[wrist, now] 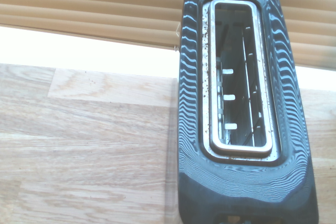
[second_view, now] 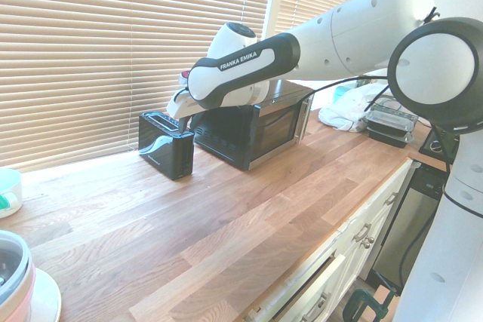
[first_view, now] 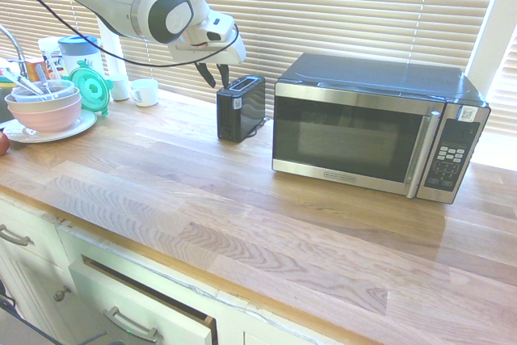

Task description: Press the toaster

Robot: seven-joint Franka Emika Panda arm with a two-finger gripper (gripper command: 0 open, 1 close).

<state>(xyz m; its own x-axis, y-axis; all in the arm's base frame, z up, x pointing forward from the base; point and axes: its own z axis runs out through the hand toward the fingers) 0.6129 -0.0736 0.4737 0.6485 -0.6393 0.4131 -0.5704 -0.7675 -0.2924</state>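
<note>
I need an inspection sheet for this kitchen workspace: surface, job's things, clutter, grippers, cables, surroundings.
Surface: wooden countertop, bare in the middle.
Job's things: black toaster upright beside the microwave; its slot looks empty in the wrist view.
Clutter: stacked bowls on a plate, a white cup and a green lid at one end.
Grippers: gripper hovers just above the toaster's end, jaws apart, holding nothing.
Cables: a black cord lies between toaster and microwave.
Surroundings: closed window blinds behind; white drawers below.

You see bright daylight through the cream slatted window blinds (first_view: 339, 6), washing out both exterior views; the glossy black toaster's top (wrist: 294, 129) mirrors wavy stripes.
</note>
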